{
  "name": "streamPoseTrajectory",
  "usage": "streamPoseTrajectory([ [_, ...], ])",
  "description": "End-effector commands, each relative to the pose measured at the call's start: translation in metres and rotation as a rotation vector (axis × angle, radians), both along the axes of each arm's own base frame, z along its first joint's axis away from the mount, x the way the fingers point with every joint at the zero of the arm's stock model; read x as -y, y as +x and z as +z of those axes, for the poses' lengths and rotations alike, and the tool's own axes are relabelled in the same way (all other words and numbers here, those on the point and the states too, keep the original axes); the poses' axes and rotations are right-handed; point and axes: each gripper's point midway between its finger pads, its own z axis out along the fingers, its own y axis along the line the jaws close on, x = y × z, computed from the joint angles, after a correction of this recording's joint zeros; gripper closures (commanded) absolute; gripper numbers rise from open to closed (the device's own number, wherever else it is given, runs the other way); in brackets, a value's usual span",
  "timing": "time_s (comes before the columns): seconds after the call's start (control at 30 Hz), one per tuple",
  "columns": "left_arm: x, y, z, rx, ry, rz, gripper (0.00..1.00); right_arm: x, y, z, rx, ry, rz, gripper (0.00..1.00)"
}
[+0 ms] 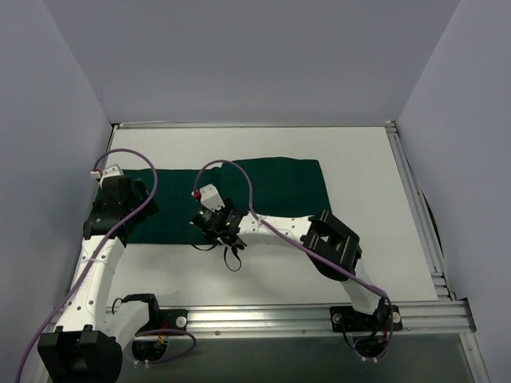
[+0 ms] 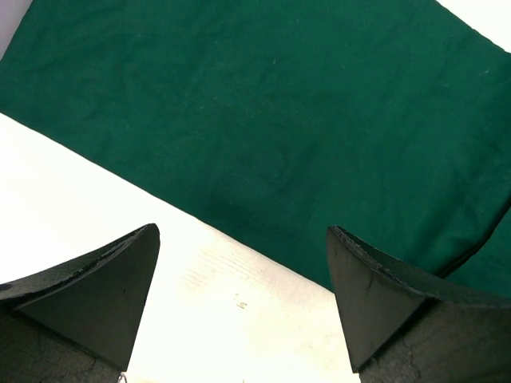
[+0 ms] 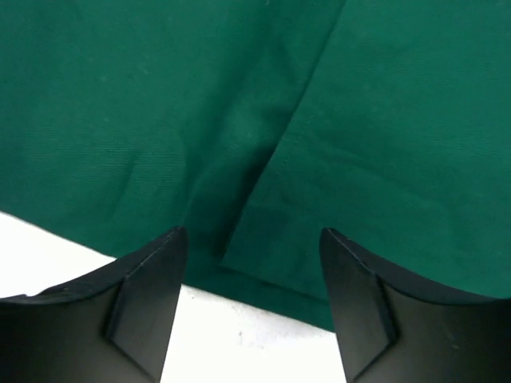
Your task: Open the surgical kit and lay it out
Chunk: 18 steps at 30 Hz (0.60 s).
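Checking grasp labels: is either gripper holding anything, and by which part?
Nothing held: left gripper open at the edge of the drape; right gripper open above a fold edge, no cloth pinched.

White table (image 1: 375,207) (aluminium rail (image 1: 279,317) at near edge), grey walls (image 1: 255,56).

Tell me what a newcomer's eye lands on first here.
The dark green cloth drape, spread flat across the white table, stands out most. The right gripper is poised open over a flap edge by the drape's near border; the left gripper hangs open at its left end.
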Motion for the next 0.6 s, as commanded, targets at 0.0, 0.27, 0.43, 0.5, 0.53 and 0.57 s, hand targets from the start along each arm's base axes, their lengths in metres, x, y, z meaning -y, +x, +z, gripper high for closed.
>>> streamPoseTrajectory([
  [0.0,-0.003,0.008,0.018,0.075,0.020,0.001,0.06,-0.003,0.004,0.002,0.033,-0.025,-0.038,0.39],
  [0.27,-0.001,0.009,0.018,0.075,0.014,-0.005,0.06,0.008,0.002,-0.023,0.023,-0.099,-0.062,0.46],
  [0.43,-0.001,0.009,0.018,0.073,0.016,-0.005,0.06,0.013,-0.003,-0.031,0.001,-0.117,-0.061,0.51],
  [0.5,-0.002,0.008,0.017,0.071,0.018,-0.005,0.06,0.015,-0.005,-0.033,-0.006,-0.125,-0.064,0.54],
  [0.53,-0.002,0.008,0.017,0.071,0.018,-0.005,0.06,0.016,-0.005,-0.034,-0.008,-0.127,-0.066,0.56],
  [0.57,-0.002,0.009,0.017,0.070,0.018,-0.005,0.06,0.017,-0.006,-0.036,-0.014,-0.129,-0.065,0.57],
])
